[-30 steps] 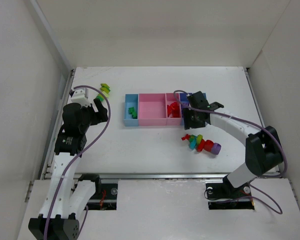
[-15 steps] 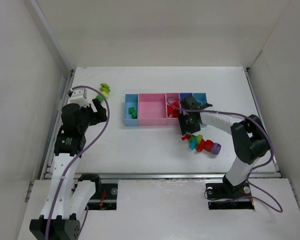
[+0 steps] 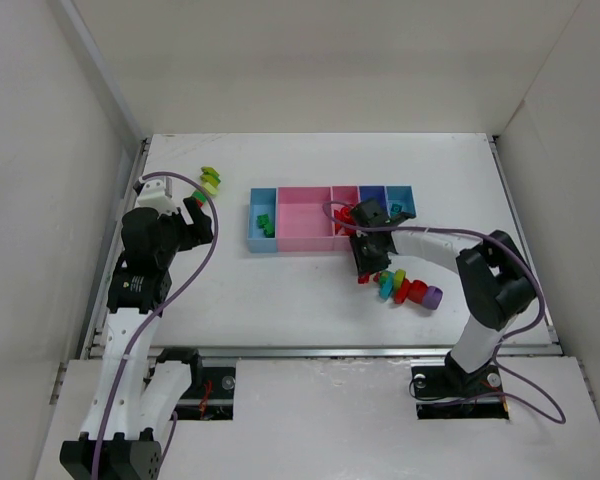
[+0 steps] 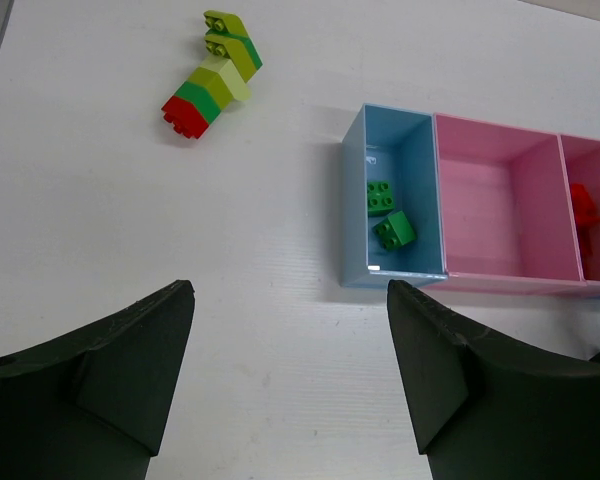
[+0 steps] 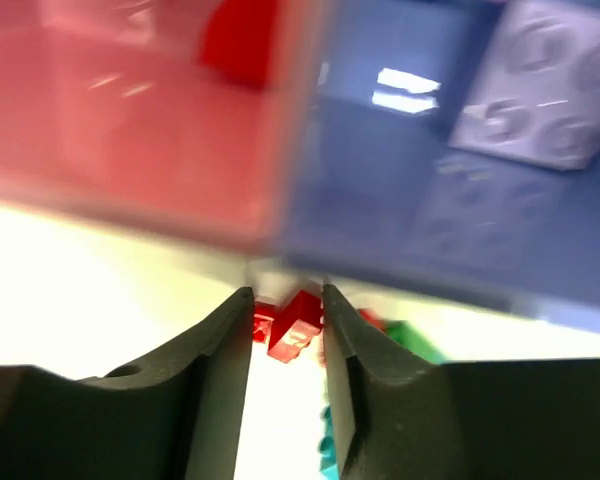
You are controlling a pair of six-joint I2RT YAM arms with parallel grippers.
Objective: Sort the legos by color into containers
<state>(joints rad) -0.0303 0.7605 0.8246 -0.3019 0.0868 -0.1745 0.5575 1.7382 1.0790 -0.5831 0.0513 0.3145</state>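
The right gripper (image 5: 286, 345) is sitting low over the worktop (image 3: 280, 290) just in front of the containers (image 3: 305, 222). Its jaws are closing on a small red lego (image 5: 298, 322) that is sitting in the narrow gap between them. The wrist view is blurred, but the brick is not yet gripped by both pads. Just to its right a mixed pile of legos (image 3: 408, 290), teal, red and purple, is lying on the worktop. The left gripper (image 4: 290, 400) is hovering over bare worktop left of the row, its jaws standing wide apart and holding nothing. Two green legos (image 4: 393, 231) are sitting in the light blue tray (image 4: 420, 160) at the row's left end. Other red legos (image 4: 580, 205) are resting in the narrow pink tray (image 4: 592, 160). A chain (image 4: 212, 82) of yellow-green, green and red bricks is lying well apart from the trays, beyond the left gripper.
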